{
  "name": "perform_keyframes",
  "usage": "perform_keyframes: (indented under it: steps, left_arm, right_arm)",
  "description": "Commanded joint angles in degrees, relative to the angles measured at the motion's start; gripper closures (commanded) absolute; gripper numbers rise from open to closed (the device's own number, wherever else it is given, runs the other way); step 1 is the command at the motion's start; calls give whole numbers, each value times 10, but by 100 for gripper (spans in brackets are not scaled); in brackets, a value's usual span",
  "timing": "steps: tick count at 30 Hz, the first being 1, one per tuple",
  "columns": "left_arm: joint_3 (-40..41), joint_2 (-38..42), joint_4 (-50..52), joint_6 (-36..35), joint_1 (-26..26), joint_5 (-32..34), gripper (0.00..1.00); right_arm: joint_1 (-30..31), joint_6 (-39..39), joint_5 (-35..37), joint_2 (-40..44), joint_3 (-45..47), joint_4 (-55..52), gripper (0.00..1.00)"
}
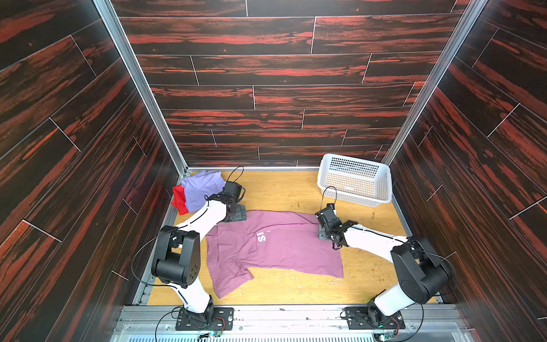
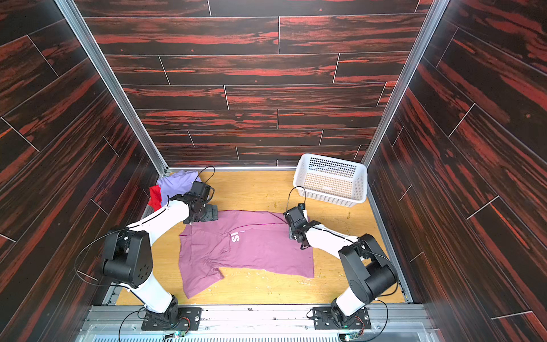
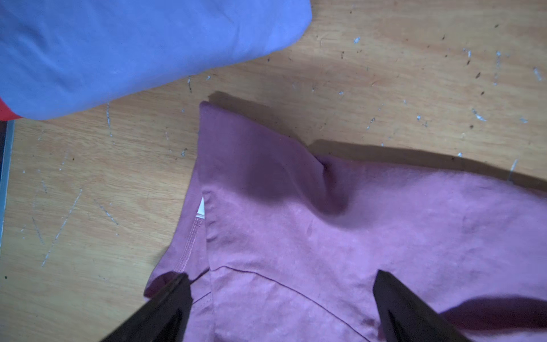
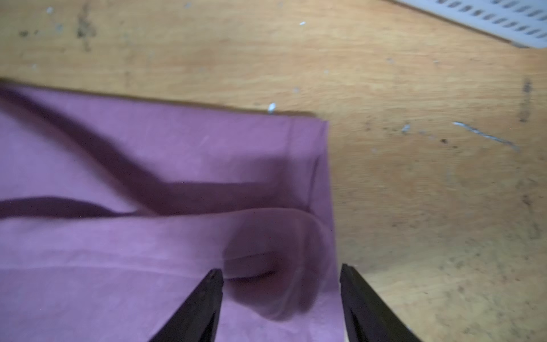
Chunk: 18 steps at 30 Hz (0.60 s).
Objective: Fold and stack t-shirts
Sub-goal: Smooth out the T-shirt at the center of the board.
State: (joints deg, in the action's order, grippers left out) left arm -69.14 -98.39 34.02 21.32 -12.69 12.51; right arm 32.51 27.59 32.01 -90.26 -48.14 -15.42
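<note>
A pink-mauve t-shirt (image 1: 275, 251) (image 2: 248, 254) with white letters lies spread, partly folded, on the wooden table in both top views. A lavender t-shirt (image 1: 201, 189) (image 3: 133, 50) lies folded in the far left corner on top of a red one (image 1: 179, 201). My left gripper (image 1: 240, 212) (image 3: 281, 274) is open over the pink shirt's far left corner, near its collar seam, with one finger (image 3: 168, 302) at the cloth's edge. My right gripper (image 1: 322, 234) (image 4: 281, 269) is open over the shirt's far right edge, its jaws straddling a raised fold of cloth.
A white perforated basket (image 1: 355, 180) (image 2: 330, 180) stands at the far right corner, turned slightly askew; its rim (image 4: 488, 17) shows in the right wrist view. Dark wood-pattern walls close in the table on three sides. Bare wood lies between basket and shirt.
</note>
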Motion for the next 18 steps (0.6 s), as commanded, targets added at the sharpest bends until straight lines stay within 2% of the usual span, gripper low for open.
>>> perform_keyframes:
  steps: [1, 8, 18]
  left_arm:
    - [-16, -16, -5, -8, 8, 3, 0]
    - [-36, -78, -6, -12, 22, -2, 0]
    - [-26, -81, -6, -15, 33, -5, 0]
  right_arm:
    - [-4, 5, 11, 15, 7, -7, 33]
    - [-4, 16, 1, 20, 34, -5, 34]
    - [-3, 22, -17, -29, 46, 25, 36]
